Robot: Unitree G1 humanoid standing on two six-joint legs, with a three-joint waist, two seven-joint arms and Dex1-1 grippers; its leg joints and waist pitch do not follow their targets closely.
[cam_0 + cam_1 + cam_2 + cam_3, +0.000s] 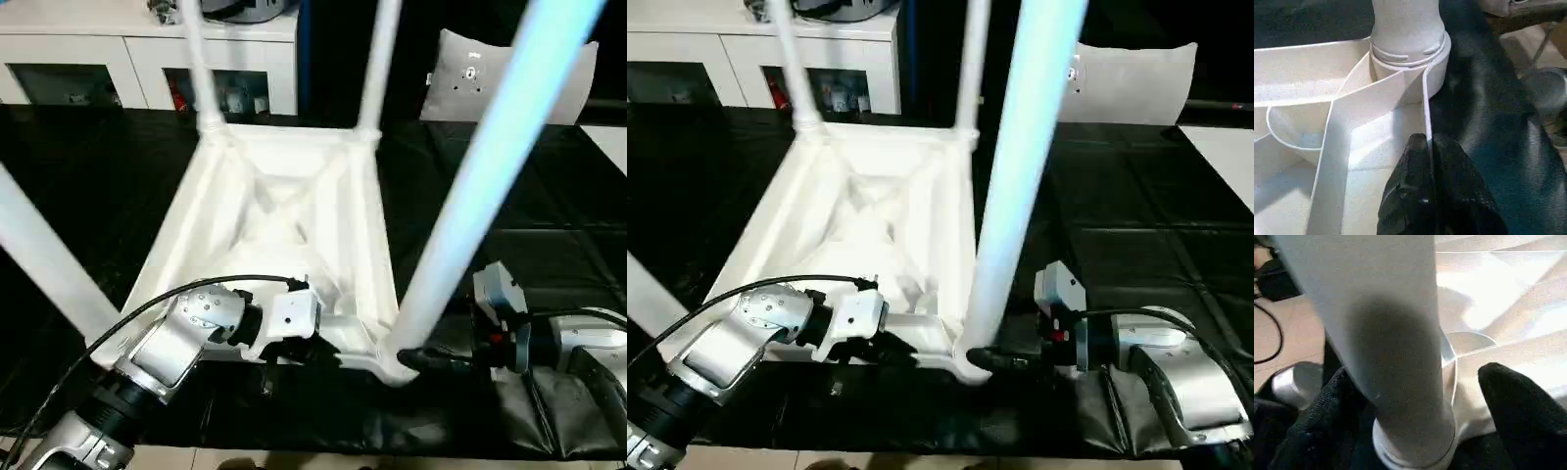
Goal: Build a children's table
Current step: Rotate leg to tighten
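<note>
White plastic children's table (284, 211) upside-down | left gripper (1427, 147) jaws pinching its rim | right gripper (1415, 396) jaws spread around leg (1019, 166)

A black cloth (88, 186) covers the work surface. At eleven o'clock stands a white cabinet (147, 49); at one o'clock, possibly a grey cushion (460, 83).
</note>
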